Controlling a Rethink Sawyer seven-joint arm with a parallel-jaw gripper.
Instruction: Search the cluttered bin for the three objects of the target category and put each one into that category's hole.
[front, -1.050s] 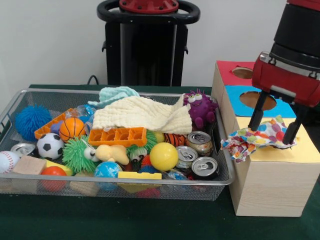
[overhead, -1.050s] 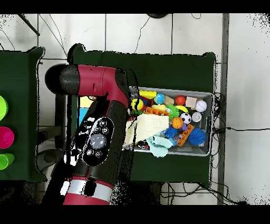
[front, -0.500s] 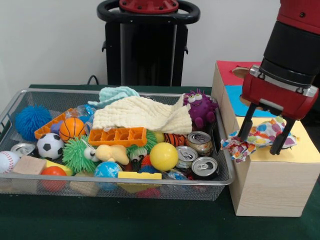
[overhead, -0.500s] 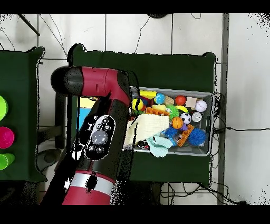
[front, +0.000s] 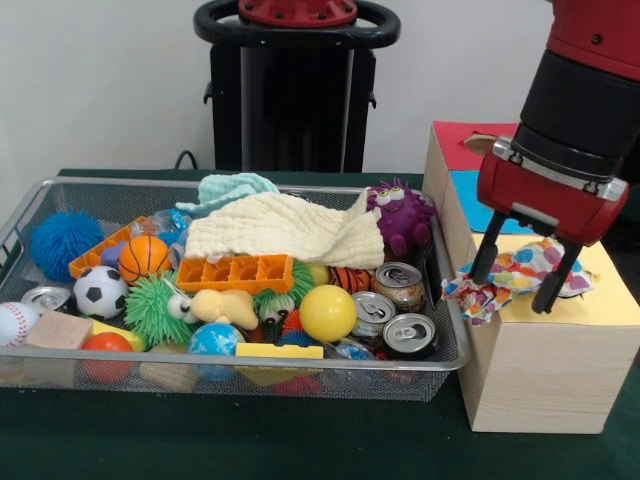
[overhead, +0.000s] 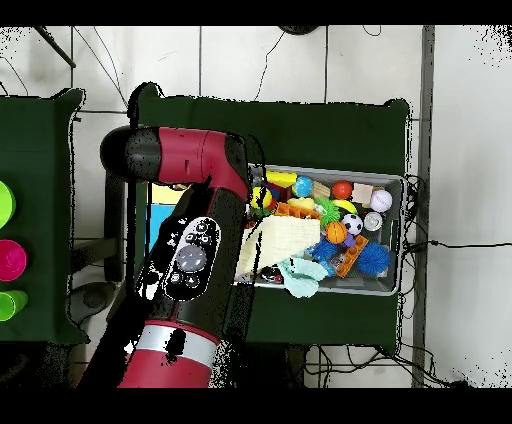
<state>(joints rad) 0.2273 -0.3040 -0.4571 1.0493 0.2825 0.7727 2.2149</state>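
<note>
A multicoloured dotted cloth (front: 522, 268) lies crumpled on the yellow top (front: 608, 300) of the wooden box, one end hanging over the box's left edge. My gripper (front: 516, 277) is open right at it, its two black fingers (front: 484, 258) standing astride the cloth without holding it. In the wire bin (front: 30, 205) a cream cloth (front: 285, 228) lies spread over the toys, with a light blue cloth (front: 235, 188) behind it. From overhead, the cream cloth (overhead: 277, 243) and the blue cloth (overhead: 301, 276) show in the bin (overhead: 392, 286); my arm hides the gripper there.
The box also has a red section (front: 462, 142) and a blue section (front: 478, 208), each with a hole partly hidden by my arm. The bin holds several balls, cans (front: 408, 334), an orange tray (front: 236, 272) and a purple plush monster (front: 400, 216).
My gripper has moved left and lower along the box top, staying open. The dotted cloth has stayed on the yellow section.
</note>
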